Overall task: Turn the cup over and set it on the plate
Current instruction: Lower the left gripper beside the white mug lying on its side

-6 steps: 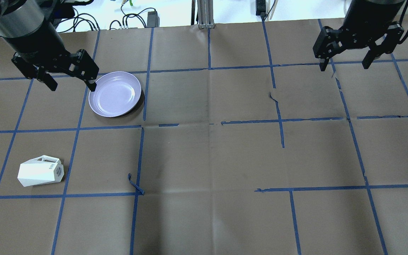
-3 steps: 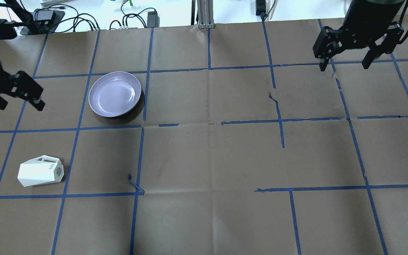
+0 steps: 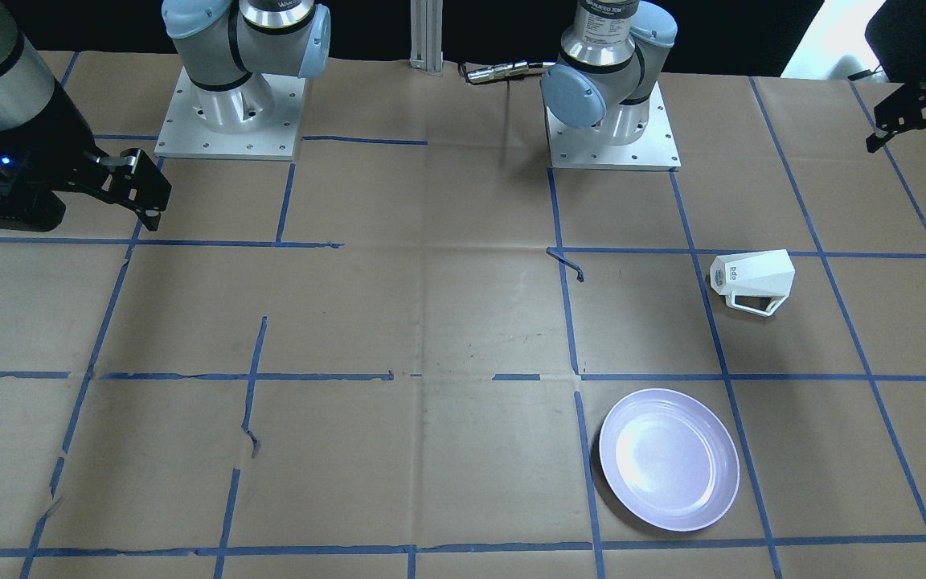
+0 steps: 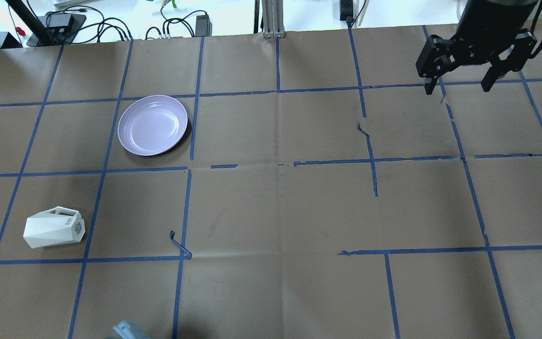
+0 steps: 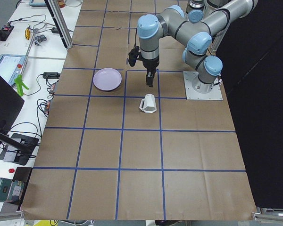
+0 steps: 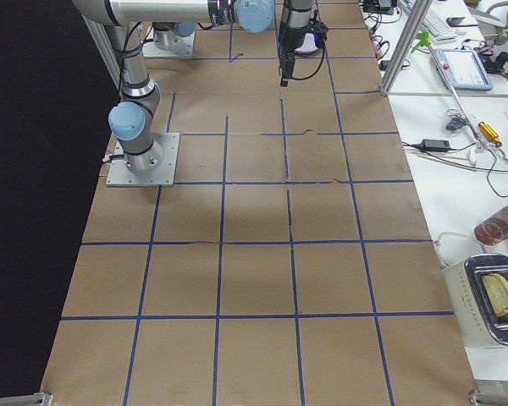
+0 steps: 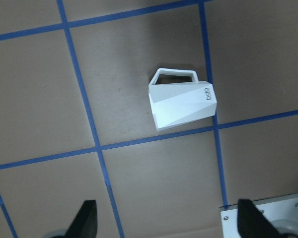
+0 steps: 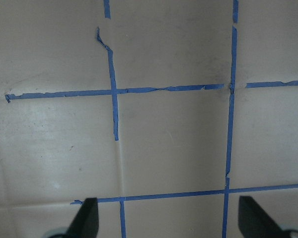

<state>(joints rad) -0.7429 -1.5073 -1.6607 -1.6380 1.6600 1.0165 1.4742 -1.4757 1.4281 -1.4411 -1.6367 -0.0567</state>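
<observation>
The white faceted cup [image 4: 53, 230] lies on its side on the brown paper, printed base to the right, handle toward the far side. It also shows in the front view [image 3: 752, 277], the left side view [image 5: 148, 103] and the left wrist view [image 7: 183, 104]. The lavender plate [image 4: 152, 125] [image 3: 668, 458] sits upright and empty, farther from the robot than the cup. My left gripper [image 3: 913, 145] is open and empty, high above the cup, outside the overhead view. My right gripper [image 4: 459, 87] is open and empty, hovering at the far right.
A loose curl of blue tape [image 4: 179, 245] sticks up right of the cup. The two arm base plates [image 3: 616, 133] stand at the robot's edge. Cables and an aluminium post [image 4: 271, 19] lie past the far edge. A blue-grey arm joint [image 4: 125, 331] shows at the bottom.
My left gripper has swung from beside the plate to the left and out of the overhead view. The cup, the plate and the right arm have not moved.
</observation>
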